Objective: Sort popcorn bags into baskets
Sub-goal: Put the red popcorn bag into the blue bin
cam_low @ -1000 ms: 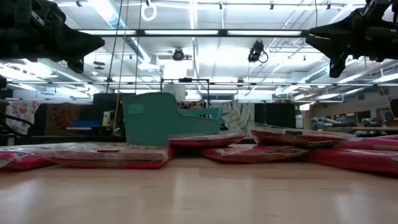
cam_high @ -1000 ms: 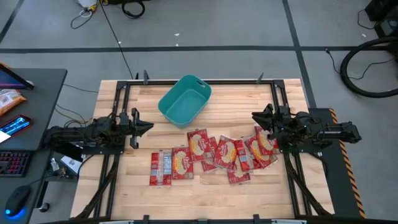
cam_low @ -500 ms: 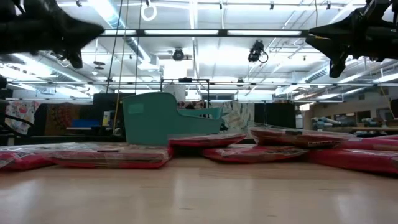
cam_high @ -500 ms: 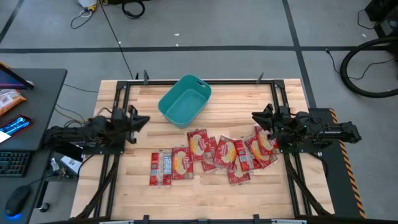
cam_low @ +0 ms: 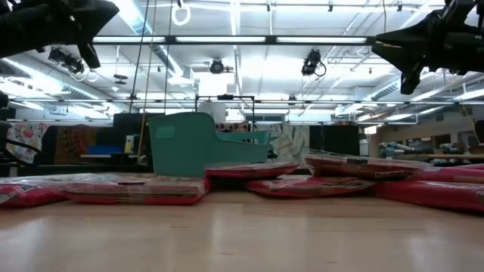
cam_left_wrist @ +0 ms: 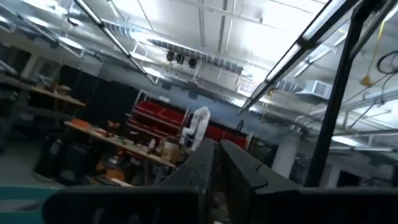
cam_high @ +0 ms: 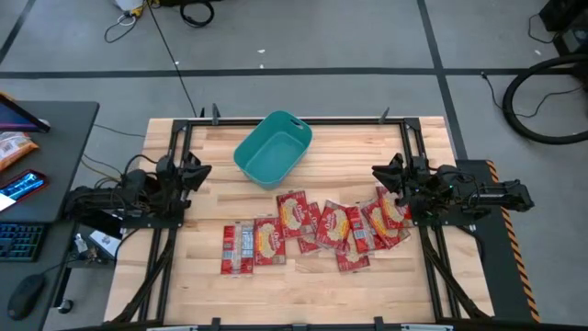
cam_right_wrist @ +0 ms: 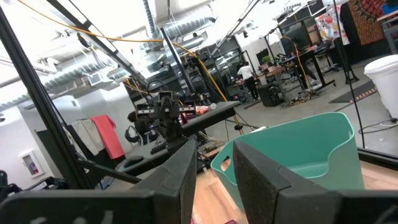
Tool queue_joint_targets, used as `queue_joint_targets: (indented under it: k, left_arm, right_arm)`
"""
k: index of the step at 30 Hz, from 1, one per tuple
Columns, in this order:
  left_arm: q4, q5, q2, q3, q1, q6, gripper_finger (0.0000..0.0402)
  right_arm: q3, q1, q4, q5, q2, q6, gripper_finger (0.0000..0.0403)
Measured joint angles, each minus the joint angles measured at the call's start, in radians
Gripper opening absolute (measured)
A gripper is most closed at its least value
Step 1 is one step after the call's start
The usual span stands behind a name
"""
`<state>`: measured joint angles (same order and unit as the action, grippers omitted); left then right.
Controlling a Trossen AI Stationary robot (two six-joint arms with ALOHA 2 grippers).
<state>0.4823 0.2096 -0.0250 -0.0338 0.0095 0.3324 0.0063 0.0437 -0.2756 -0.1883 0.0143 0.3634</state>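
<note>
Red popcorn bags (cam_high: 312, 228) beside teal tub (cam_high: 272, 150)

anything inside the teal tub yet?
No. In the high view the teal tub shows only its bare floor. The popcorn bags all lie on the table in front of it. The low view sees only its outer wall, not the inside.

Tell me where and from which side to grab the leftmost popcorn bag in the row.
Probably best to take the leftmost popcorn bag by its outer long edge, coming straight down from the left arm's side. It lies flat on the table, and that edge is bare, while its other edge meets the next bag. The left end effector is nearest; a flat packet may need pinching at the rim.
</note>
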Motion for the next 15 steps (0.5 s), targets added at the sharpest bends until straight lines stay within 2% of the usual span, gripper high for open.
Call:
queue_joint_targets:
  k: [4,9,15]
  left_arm:
    - [-0.072,-0.124,-0.095,-0.094,-0.003,0.014,0.0032]
    - [-0.081,-0.264,-0.257,-0.129,-0.022,0.016,0.0032]
    - [-0.087,-0.274,-0.466,-0.127,-0.073,-0.036,0.0032]
  right_arm:
    - [0.000,0.000,0.000,0.000,0.000,0.000,0.0112]
    - [0.000,0.000,0.000,0.000,0.000,0.000,0.0112]
    - [0.000,0.000,0.000,0.000,0.000,0.000,0.0112]
